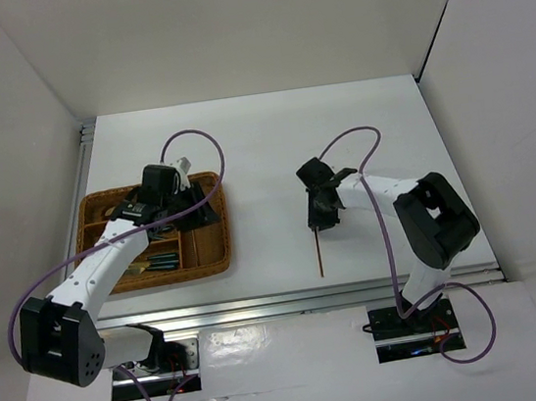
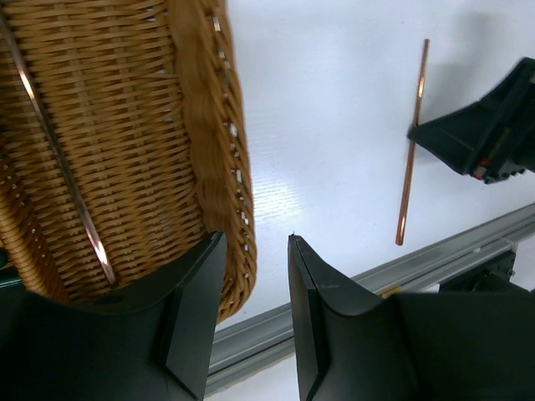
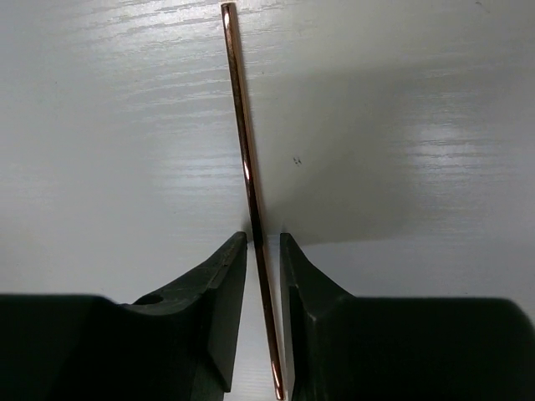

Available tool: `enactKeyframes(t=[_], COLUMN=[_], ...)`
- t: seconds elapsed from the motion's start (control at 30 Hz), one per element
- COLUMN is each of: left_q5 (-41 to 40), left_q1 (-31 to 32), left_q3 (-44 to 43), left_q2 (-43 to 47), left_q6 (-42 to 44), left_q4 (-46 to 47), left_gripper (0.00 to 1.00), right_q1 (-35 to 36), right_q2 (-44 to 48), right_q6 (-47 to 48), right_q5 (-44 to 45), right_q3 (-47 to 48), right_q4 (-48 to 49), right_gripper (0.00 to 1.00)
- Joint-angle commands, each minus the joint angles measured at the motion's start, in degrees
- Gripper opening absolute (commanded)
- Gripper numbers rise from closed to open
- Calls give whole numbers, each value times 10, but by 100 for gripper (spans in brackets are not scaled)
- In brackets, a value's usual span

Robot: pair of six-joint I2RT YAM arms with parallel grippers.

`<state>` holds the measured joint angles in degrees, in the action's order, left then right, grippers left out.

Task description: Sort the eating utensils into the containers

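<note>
**Entry: chopstick on table, right gripper straddling it**

One reddish-brown chopstick (image 3: 244, 150) is lying flat on the white table (image 1: 270, 141), well to the right of the wicker tray (image 1: 179, 274). It is running far to near, and its near end is stopping short of the aluminium rail (image 1: 311, 299).

The right gripper (image 3: 263, 238) is sitting low over the chopstick's far part. Its jaws are standing narrowly apart, one on each side of the stick. In the right wrist view a sliver of table is showing on either side at the tips, so they are not pinching it.

A second chopstick (image 2: 58, 159) is resting on the tray's woven floor, in the right-hand compartment. Teal-handled utensils (image 1: 158, 264) are lying in the near compartments; I cannot tell their kinds.

The left gripper (image 2: 255, 238) is hanging over the tray's right rim, jaws spread and gripping nothing. One finger is showing over the weave, the other over bare table.
</note>
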<state>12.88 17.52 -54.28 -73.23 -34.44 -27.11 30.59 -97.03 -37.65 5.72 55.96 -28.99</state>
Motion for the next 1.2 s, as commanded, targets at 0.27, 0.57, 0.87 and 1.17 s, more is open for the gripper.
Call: enactKeyframes(t=[0.27, 0.57, 0.87, 1.17], left_q5=[27, 172, 216, 250], left_q1=[61, 110, 141, 152], left_q3=[-50, 29, 73, 29], left_q2=[-3, -25, -123, -250], left_q6=[39, 26, -17, -70], left_q4=[6, 178, 355, 460], left_gripper=[49, 49, 49, 50], right_q1=[7, 7, 7, 7], right_q2=[-62, -55, 4, 17], right_q6=[7, 7, 7, 7], right_q5=[12, 25, -17, -42], right_q3=[8, 75, 136, 147], right_q4=[25, -18, 8, 19], right_gripper=[12, 5, 5, 5])
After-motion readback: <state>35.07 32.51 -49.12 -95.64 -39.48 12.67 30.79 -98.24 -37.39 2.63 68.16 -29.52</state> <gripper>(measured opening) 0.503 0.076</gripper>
